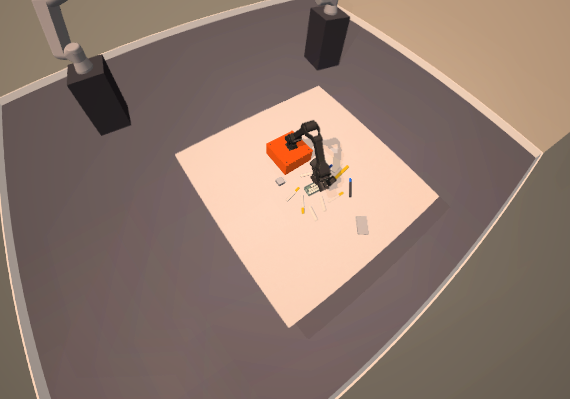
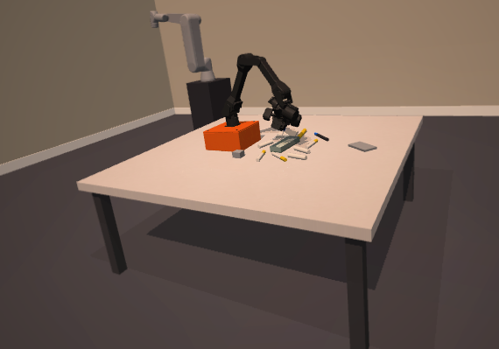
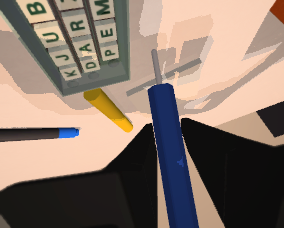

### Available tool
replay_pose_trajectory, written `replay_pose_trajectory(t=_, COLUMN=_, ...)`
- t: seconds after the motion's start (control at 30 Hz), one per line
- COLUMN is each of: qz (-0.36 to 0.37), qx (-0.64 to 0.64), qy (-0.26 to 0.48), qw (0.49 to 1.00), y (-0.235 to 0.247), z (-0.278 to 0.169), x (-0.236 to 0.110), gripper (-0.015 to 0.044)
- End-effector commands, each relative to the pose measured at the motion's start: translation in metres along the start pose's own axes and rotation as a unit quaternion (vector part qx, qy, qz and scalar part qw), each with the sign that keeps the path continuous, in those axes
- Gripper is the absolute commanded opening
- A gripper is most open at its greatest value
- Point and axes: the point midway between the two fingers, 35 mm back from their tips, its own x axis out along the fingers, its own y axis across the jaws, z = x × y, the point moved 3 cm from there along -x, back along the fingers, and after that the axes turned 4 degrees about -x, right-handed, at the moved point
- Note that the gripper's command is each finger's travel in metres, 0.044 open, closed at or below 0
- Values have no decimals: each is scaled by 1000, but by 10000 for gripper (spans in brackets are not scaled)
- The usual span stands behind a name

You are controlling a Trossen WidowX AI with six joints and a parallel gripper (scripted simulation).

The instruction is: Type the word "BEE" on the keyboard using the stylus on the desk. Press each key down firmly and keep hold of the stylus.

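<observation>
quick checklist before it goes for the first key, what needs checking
1. Stylus gripped: ok, the hand is shut on its blue barrel.
2. Tip points forward, free of the fingers: ok, the grey tip sticks out past the barrel.
3. Keyboard in view: ok, at upper left in the wrist view.
4. Tip over B key: not ok, the tip is off the keyboard's right edge.
5. Path clear of clutter: cannot tell; a yellow pen lies by the keyboard's corner.
6. Tip height above the desk: cannot tell.

Place: robot lab | Evidence: bare room, pedestal-mounted grey arms [image 1: 55, 13], lone table [image 2: 245, 195]
</observation>
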Motion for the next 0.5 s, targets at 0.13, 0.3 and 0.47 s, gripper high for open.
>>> replay_pose_trajectory(t=0.13, qz=86, qx=-17, qy=84, qw=993, y=13, z=15, x=-36, gripper=0)
replay_pose_trajectory(t=0.3, qz=142, qx=-27, qy=124, qw=982, y=18, z=25, x=-59, gripper=0)
replay_pose_trajectory(t=0.47, qz=151, qx=-29, qy=129, qw=980, y=18, z=27, x=-62, gripper=0)
